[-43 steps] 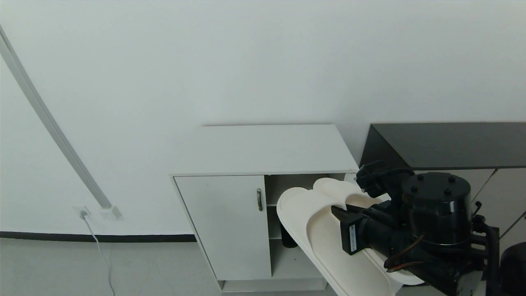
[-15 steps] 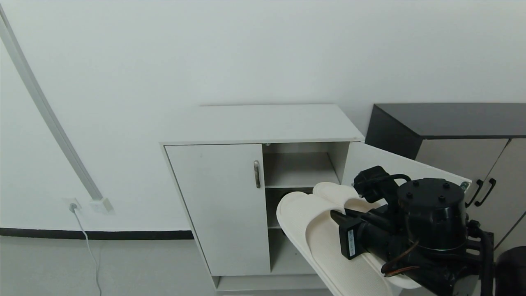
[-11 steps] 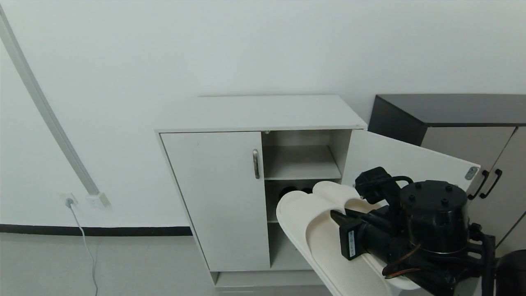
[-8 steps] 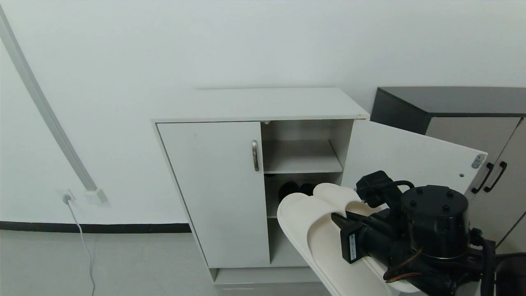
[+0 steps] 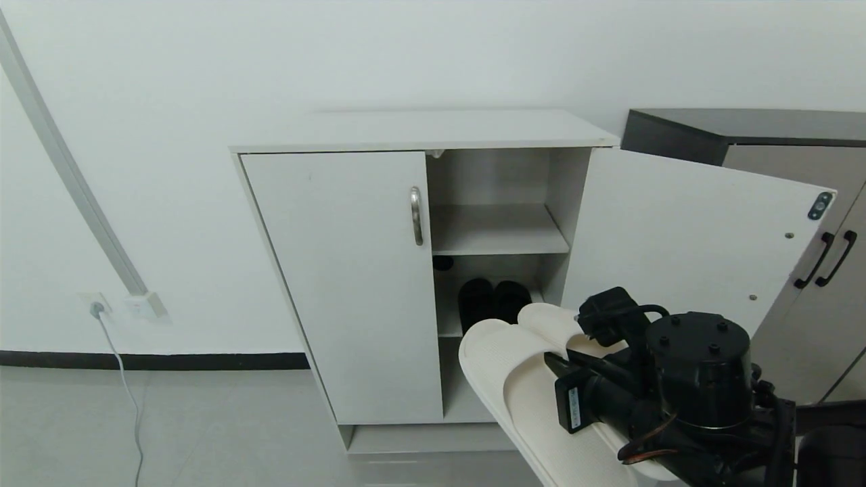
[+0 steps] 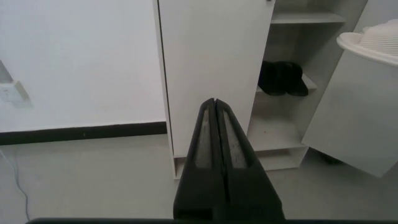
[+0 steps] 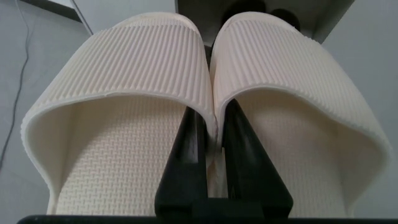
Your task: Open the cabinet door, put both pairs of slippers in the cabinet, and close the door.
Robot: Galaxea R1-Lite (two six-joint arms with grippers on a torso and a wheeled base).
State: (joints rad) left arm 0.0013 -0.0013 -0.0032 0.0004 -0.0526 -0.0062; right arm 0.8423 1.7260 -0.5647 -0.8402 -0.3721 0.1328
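Behind everything, a plain pale wall (image 5: 433, 54). Against it, a white cabinet (image 5: 419, 128) on the floor, with a dark-topped cabinet (image 5: 744, 125) with grey doors just beside it on the right.

On the white cabinet, right door (image 5: 676, 237) swung wide open; left door (image 5: 345, 284) shut, with an upright metal handle (image 5: 415, 216) at its inner edge. Inside the open half, an upper shelf (image 5: 497, 233) and, below it, a middle shelf (image 5: 448, 328).

In front of the opening and lower, a cream pair of slippers (image 5: 514, 368), ribbed on top, side by side in the air with toes toward the cabinet. Clamped on them, the right gripper (image 7: 213, 124): one finger inside each slipper, the two inner side walls pinched together between.

On the middle shelf, a black pair of slippers (image 5: 494, 301), side by side and touching.

Left gripper (image 6: 214, 124) low, facing the foot of the shut door, fingers pressed together with nothing between.

Low on the wall to the left, well apart from the cabinet, a socket (image 5: 95, 308) with a cable (image 5: 128, 406) hanging to the floor.
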